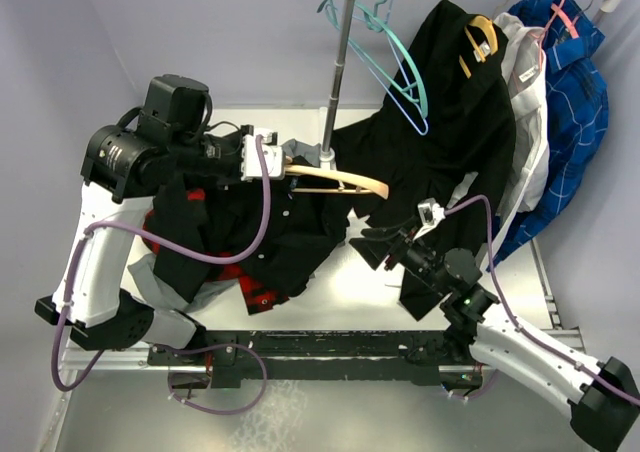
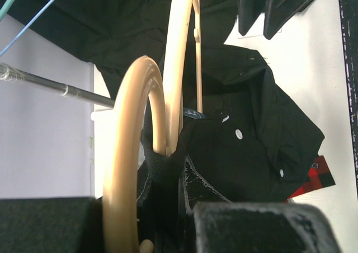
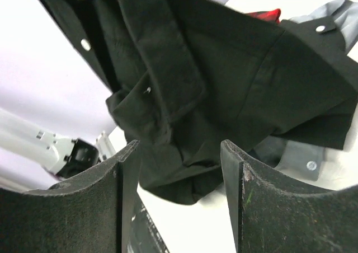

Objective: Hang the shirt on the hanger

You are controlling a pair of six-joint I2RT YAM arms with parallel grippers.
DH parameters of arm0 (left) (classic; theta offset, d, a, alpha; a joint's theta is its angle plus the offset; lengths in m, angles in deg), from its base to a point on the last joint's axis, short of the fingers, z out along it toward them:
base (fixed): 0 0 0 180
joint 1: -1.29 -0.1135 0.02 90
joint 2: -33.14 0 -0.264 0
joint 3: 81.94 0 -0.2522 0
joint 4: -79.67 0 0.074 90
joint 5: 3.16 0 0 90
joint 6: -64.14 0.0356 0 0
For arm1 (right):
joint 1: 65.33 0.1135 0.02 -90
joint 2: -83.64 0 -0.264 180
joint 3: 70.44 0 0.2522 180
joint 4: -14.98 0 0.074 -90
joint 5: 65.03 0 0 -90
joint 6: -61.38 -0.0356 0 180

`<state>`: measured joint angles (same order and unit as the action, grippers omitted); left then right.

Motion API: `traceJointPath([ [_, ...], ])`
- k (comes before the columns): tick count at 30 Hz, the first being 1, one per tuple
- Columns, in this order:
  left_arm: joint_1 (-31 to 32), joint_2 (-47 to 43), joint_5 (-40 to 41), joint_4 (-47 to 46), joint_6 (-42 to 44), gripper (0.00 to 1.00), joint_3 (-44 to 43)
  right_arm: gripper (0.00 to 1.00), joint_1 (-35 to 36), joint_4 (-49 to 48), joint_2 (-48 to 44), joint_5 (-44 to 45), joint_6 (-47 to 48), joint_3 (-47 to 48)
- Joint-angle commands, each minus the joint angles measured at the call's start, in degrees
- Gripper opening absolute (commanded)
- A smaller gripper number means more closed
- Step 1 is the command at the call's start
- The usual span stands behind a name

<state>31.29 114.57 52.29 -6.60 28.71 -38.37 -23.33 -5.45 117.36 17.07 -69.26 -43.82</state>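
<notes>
- The left gripper [image 1: 280,164] is clamped on the hanger [image 1: 340,180] at the base of its hook. The wooden arm runs straight out ahead of the jaws, lifted off the table [image 1: 345,307].
- The right gripper [image 1: 378,247] has its jaws spread with nothing between them, pointing at the shirt [image 1: 295,234].
- The step in hand looks like taking a fresh hold on the shirt to draw it over the bare end of the hanger.
- To do this well, the right jaws should close on one layer of cloth near the collar or shoulder edge, not on the bunched folds lower down.
- The left jaws should hold the hanger steady and level, so the bare end gives a fixed target.
- Pull the cloth outward along the arm rather than down, since a downward tug could drag the draped part off.
- From the right jaws, the shirt hangs just ahead of and above the fingertips, close but not inside the gap. A folded strip and a white button [image 3: 85,44] face them.
- From the left jaws, the shirt drapes off the hanger arm just beyond the tips and to one side. Some black cloth gathers right at the hook base beside them.
- The shirt's lower folds rest on a red plaid garment [image 1: 255,290] below the left jaws.
</notes>
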Motion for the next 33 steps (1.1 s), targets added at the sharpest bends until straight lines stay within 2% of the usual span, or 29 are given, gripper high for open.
traceJointPath([
  [1,-0.38,-0.31,-0.84,-4.27,-0.92,0.0,-1.24,0.6,0.23,-12.2,4.65,5.87,0.75,0.75],
  [5,-0.38,-0.22,-1.02,-4.67,-0.78,0.0,-0.35,0.57,0.35,-16.67,8.7,4.65,-1.16,-0.03],
  [16,-0.38,-0.13,-0.62,-6.06,-0.81,0.0,1.34,0.54,1.25,-19.8,11.61,2.75,-4.62,0.06],
  [25,-0.38,-0.13,-0.39,-6.29,-0.64,0.0,1.29,0.51,4.34,-21.84,14.29,5.18,-5.51,-1.08],
  [29,-0.38,-0.12,-0.34,-6.21,-0.85,0.0,1.29,0.36,5.07,-23.34,15.83,5.64,-5.72,-0.84],
  [33,-0.38,-0.53,-0.8,-6.47,-1.31,0.0,1.37,0.25,5.5,-24.62,17.25,7.0,-5.95,-1.06],
])
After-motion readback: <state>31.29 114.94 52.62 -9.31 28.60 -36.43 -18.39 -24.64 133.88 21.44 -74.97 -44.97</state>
